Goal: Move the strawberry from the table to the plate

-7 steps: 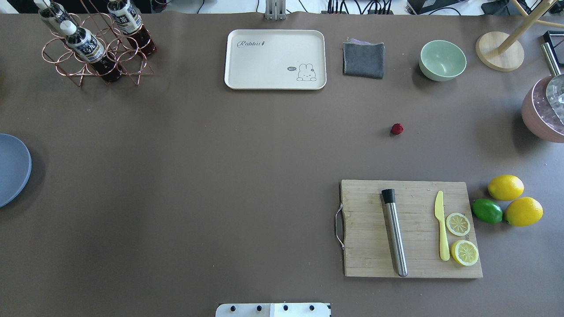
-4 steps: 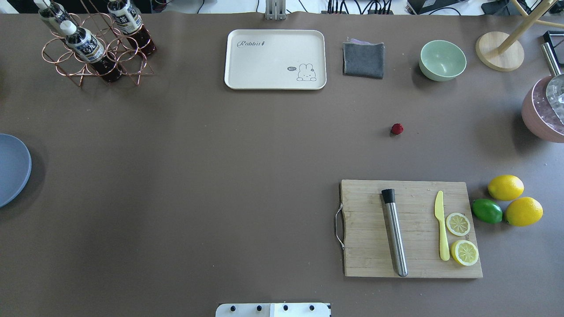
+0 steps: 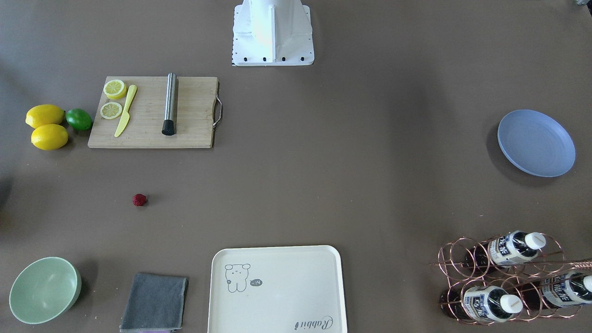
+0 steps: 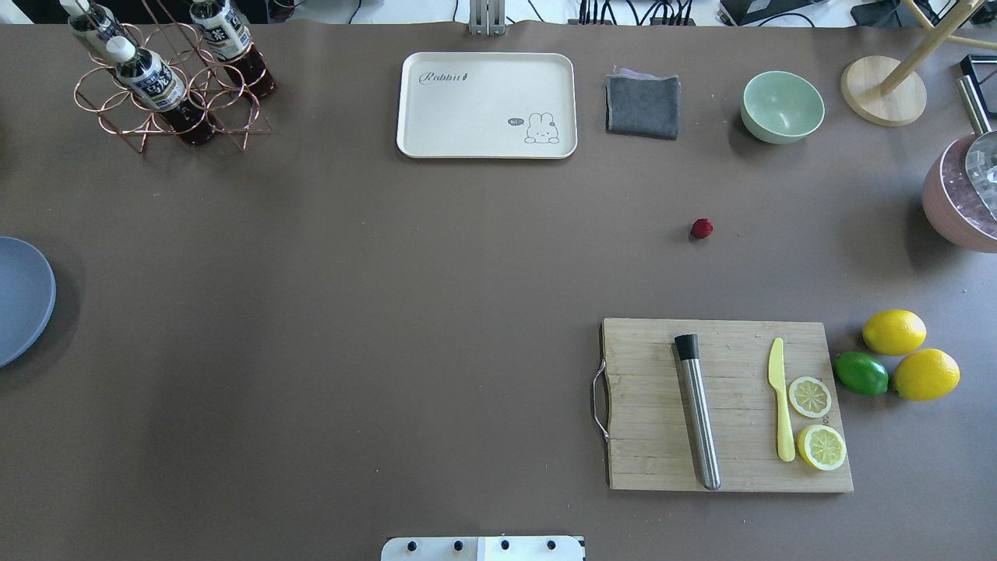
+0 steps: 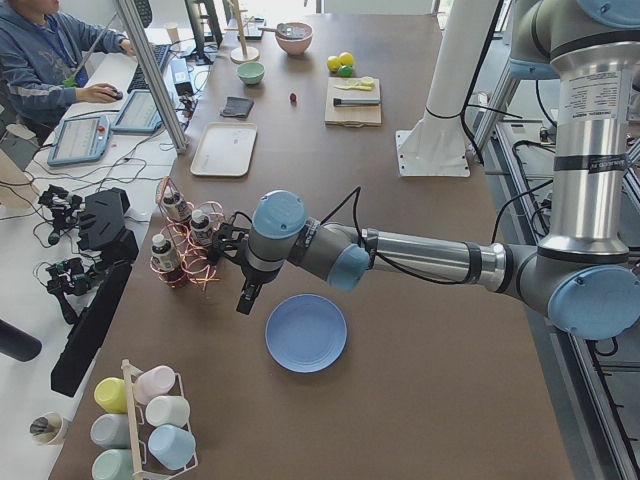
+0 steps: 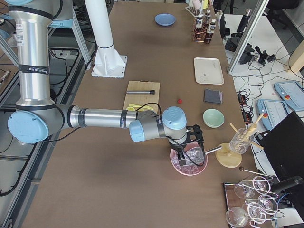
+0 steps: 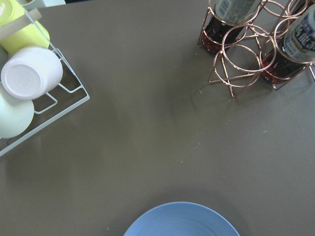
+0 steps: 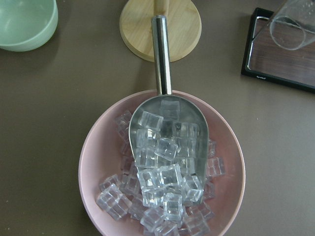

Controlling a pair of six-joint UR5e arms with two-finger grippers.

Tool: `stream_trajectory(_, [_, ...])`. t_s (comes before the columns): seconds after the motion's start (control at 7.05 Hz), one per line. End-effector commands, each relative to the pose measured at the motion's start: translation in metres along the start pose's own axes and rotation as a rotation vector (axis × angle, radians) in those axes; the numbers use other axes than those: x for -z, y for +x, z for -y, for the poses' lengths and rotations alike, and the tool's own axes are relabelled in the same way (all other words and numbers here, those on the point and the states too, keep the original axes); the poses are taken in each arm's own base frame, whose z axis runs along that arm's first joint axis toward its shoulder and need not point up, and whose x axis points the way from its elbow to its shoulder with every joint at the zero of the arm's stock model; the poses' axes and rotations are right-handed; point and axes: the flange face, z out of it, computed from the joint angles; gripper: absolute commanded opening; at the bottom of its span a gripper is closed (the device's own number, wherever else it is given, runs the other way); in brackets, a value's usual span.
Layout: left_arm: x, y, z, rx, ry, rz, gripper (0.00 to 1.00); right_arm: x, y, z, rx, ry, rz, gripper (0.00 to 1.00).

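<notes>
The strawberry [image 4: 702, 227], small and dark red, lies alone on the table [image 4: 389, 273] beyond the cutting board, and also shows in the front view as the strawberry [image 3: 139, 200]. At the table's far left end sits the blue plate [image 3: 536, 143], seen in the left wrist view as the plate [image 7: 182, 221]. My left gripper [image 5: 243, 295] hangs just beside the plate [image 5: 306, 333]. My right gripper [image 6: 183, 154] hovers over a pink bowl of ice, well away from the strawberry [image 6: 179, 100]. Both grippers show only in the side views, so I cannot tell if they are open or shut.
A wooden cutting board [image 4: 724, 405] carries a steel muddler, a yellow knife and lemon slices, with two lemons and a lime [image 4: 861, 373] beside it. A cream tray [image 4: 487, 105], grey cloth, green bowl [image 4: 782, 106] and copper bottle rack [image 4: 167, 78] line the far edge. A person sits at a desk [image 5: 50, 60].
</notes>
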Motion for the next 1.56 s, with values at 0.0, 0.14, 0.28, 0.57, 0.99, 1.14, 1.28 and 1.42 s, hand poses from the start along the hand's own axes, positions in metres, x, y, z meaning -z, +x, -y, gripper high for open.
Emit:
stream_trajectory(0.0, [-0.043,-0.037,-0.027,0.020,-0.040,0.002,1.00,-0.012,-0.046,0.018,0.025,0.009,0.007,1.00])
stream_trajectory(0.14, [-0.086,-0.069,-0.057,0.023,-0.084,-0.004,1.00,-0.022,-0.073,0.023,0.023,0.001,-0.008,1.00])
stream_trajectory(0.28, [-0.113,-0.086,-0.078,0.018,-0.103,-0.010,0.99,-0.025,-0.084,0.026,0.046,0.003,0.000,1.00])
stream_trajectory(0.57, [-0.153,-0.096,-0.115,-0.008,-0.153,-0.027,0.99,-0.027,-0.090,0.027,0.070,0.017,0.008,1.00])
stream_trajectory(0.99, [-0.189,-0.086,-0.147,-0.019,-0.248,-0.115,0.99,-0.030,-0.092,0.025,0.078,0.010,0.008,1.00])
stream_trajectory(1.14, [-0.196,-0.083,-0.153,-0.021,-0.268,-0.130,0.98,-0.031,-0.093,0.026,0.087,0.019,0.010,1.00])
stream_trajectory(1.28, [-0.201,-0.084,-0.159,-0.020,-0.283,-0.129,0.94,-0.033,-0.094,0.026,0.097,0.032,0.003,1.00])
stream_trajectory(1.42, [-0.202,-0.087,-0.162,-0.015,-0.289,-0.128,0.85,-0.035,-0.094,0.026,0.099,0.030,-0.009,1.00])
